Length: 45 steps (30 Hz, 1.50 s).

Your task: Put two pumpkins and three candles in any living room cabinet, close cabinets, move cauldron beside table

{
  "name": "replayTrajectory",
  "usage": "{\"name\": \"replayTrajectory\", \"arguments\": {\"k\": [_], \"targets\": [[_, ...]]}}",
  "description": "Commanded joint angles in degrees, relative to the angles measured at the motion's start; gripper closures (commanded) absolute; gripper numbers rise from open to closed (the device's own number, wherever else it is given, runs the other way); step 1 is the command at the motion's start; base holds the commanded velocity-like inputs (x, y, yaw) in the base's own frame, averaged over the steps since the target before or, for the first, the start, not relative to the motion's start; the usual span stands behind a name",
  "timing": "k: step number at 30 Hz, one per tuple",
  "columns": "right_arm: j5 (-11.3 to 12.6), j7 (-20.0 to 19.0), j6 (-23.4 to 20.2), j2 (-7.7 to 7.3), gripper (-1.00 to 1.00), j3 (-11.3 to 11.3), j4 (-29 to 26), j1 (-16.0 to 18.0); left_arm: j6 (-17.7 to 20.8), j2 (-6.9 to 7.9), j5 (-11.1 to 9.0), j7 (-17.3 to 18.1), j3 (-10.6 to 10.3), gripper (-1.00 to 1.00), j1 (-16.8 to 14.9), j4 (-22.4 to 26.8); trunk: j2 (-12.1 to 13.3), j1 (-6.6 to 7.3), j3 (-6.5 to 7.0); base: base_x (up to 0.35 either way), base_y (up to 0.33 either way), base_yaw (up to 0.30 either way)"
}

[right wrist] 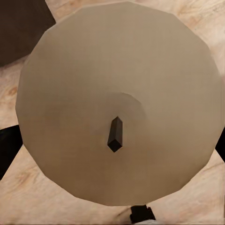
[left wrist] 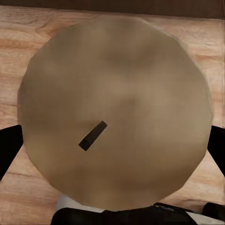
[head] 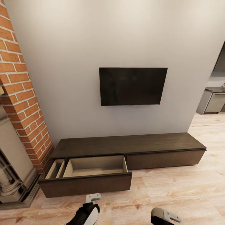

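You are gripping one candle [left wrist: 115, 110] in your left gripper [left wrist: 112, 140] and another candle [right wrist: 119, 105] in your right gripper [right wrist: 115, 145]; ahead, the cabinet [head: 125, 150] drawer [head: 86, 182] is standing open.

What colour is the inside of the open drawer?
Pale beige inside the drawer, with a dark brown wood front. The head view shows it best.

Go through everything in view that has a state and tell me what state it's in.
Cabinet left drawer: pulled open, nothing seen inside.
Cabinet right front: closed.
TV: screen dark.
Left gripper: shut on a candle.
Right gripper: shut on another candle.
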<state>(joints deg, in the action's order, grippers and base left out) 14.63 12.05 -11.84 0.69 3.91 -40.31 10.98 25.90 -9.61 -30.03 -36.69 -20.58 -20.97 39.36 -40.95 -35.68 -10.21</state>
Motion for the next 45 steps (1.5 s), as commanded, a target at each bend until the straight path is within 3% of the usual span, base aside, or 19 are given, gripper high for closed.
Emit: {"name": "replayTrajectory", "arguments": {"k": [1,6,8,11,13,16,20,24,27,32,36,42,45], "targets": [[0.5,0.2,-2.7,0.20,1.00,0.1,-1.7,0.0,2.1,0.19,-0.5,-0.4,0.2,1.00,0.0,1.5,0.3,0.21,0.08,0.000,0.000,0.000],[0.4,0.9,-20.2,3.99,1.00,0.1,-15.2,0.2,14.2,2.22,-0.4,-0.1,6.3,1.00,-0.6,7.6,2.3,1.31,0.98,0.000,0.000,0.000],[0.5,3.6,-29.2,4.67,1.00,0.1,-20.9,1.3,22.6,3.71,-0.3,0.0,8.8,1.00,-1.2,14.7,3.2,1.75,1.34,0.000,0.000,0.000],[0.9,7.0,-36.3,5.95,1.00,0.2,-24.7,5.0,31.2,5.54,-0.3,0.0,12.5,1.00,-2.9,22.6,4.4,2.40,1.88,0.000,0.000,0.000],[0.7,7.8,-40.2,7.49,1.00,0.1,-25.4,8.1,33.1,6.97,-0.4,0.0,13.5,1.00,-5.4,24.1,5.2,2.84,2.24,0.000,0.000,0.000],[0.7,8.1,-45.3,9.03,1.00,0.1,-25.6,11.7,33.8,9.20,-0.7,0.0,14.5,1.00,-8.3,21.8,6.4,3.50,2.77,0.000,0.000,0.000],[0.7,8.8,-47.0,9.31,1.00,0.0,-25.5,15.8,33.9,9.79,-1.1,0.3,14.9,1.00,-12.2,15.6,8.0,4.38,3.49,0.000,0.000,0.000],[1.0,11.0,-47.1,9.31,1.00,-4.8,-24.6,18.3,33.9,10.38,-1.1,3.8,15.5,1.00,-16.6,11.3,9.6,5.26,4.21,0.000,0.000,0.000],[1.5,12.2,-47.1,9.31,1.00,-7.4,-24.1,20.3,33.8,12.14,-1.1,8.0,16.1,1.00,-20.8,5.0,10.8,5.92,4.75,0.000,0.000,0.000],[1.8,12.3,-46.3,9.31,1.00,-7.9,-19.8,21.0,33.8,14.67,-1.0,11.8,16.3,1.00,-24.2,0.7,12.8,7.02,5.65,0.000,0.000,0.000],[1.9,12.3,-45.0,9.31,1.00,-7.8,-19.1,21.0,33.8,15.01,-1.1,13.5,16.3,1.00,-25.8,-0.9,14.0,7.68,6.19,0.000,0.000,0.000],[5.9,12.4,-44.9,9.31,1.00,-8.0,-19.0,21.0,33.9,15.06,-1.0,13.8,16.2,1.00,-26.0,-1.0,14.0,7.68,6.19,0.000,0.000,0.000],[6.7,12.4,-44.9,9.31,1.00,-8.2,-19.0,21.0,33.9,15.05,-1.0,13.8,16.2,1.00,-26.0,-1.0,14.0,7.68,6.19,0.000,0.114,0.000]]}}
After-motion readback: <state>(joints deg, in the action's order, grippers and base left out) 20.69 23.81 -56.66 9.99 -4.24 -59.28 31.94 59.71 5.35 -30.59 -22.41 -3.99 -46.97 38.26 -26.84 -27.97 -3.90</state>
